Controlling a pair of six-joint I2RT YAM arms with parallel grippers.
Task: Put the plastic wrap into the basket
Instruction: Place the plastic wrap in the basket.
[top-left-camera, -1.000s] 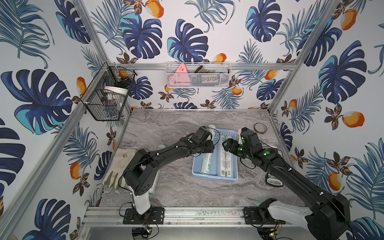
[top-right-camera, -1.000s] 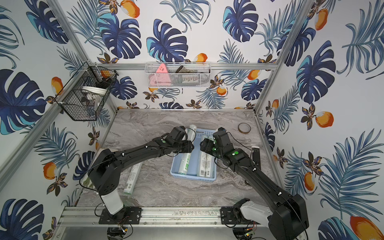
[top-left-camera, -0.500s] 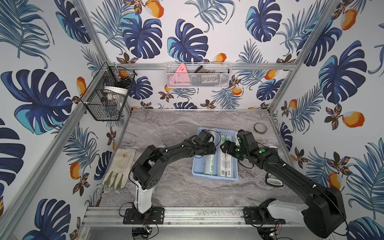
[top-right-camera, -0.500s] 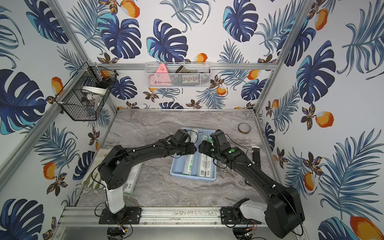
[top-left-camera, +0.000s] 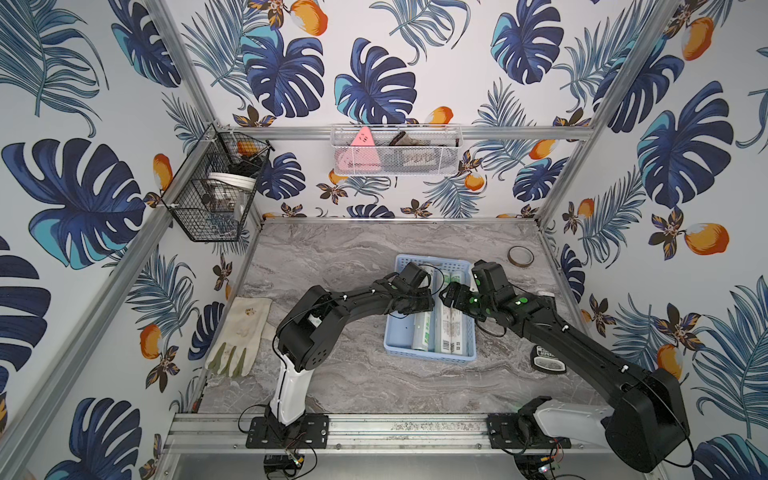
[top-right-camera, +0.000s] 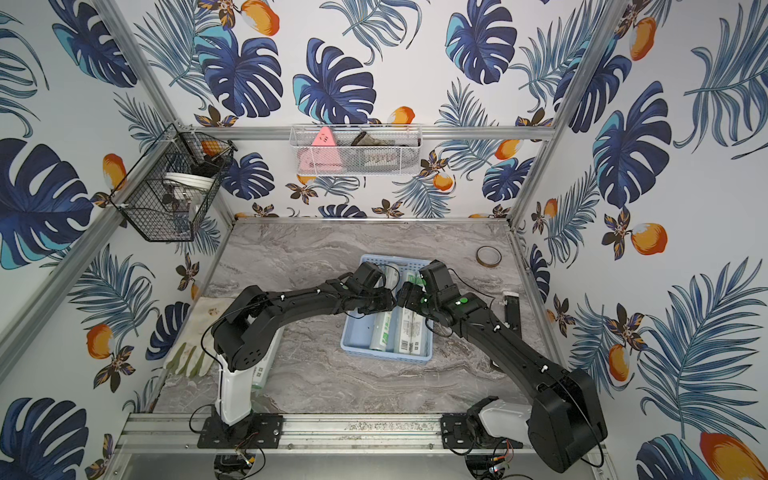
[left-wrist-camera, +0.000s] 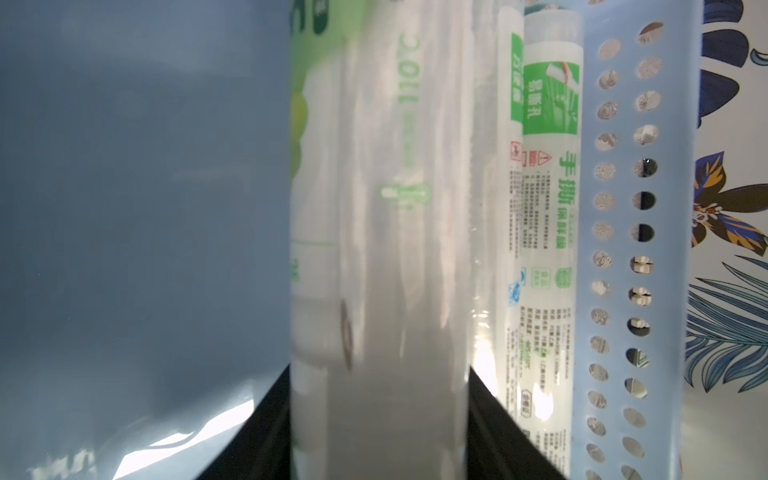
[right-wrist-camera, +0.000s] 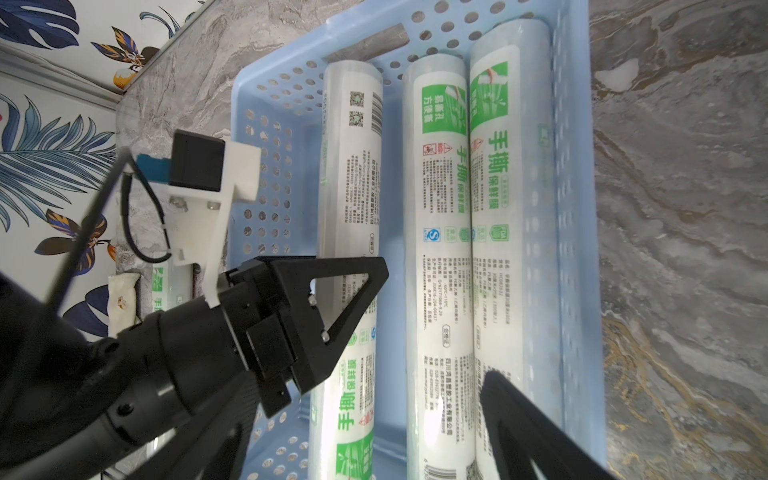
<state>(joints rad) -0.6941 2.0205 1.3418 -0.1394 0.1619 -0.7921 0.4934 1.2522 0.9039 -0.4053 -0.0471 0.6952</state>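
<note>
Left jaws clamp shut across a roll of plastic wrap (right-wrist-camera: 353, 199) inside the light-blue basket (right-wrist-camera: 582, 208), pinching it near mid-length on the side of the basket closest to the left arm (top-left-camera: 353, 301). Right jaws hang spread wide and empty just above the basket's middle, over a second roll (right-wrist-camera: 440, 249) and a third roll (right-wrist-camera: 498, 249). All three point the same way, long axes parallel to the basket's long walls and reaching almost from end wall to end wall. The second and third touch side by side, the third against the long wall farthest from the left arm; a gap separates them from the gripped one. Whether the gripped roll rests on the basket floor cannot be told. A fourth roll (right-wrist-camera: 166, 291) lies outside the basket on the marbled counter (top-left-camera: 353, 257), on the left arm's side, largely hidden, beside a glove (top-left-camera: 241, 332).
</note>
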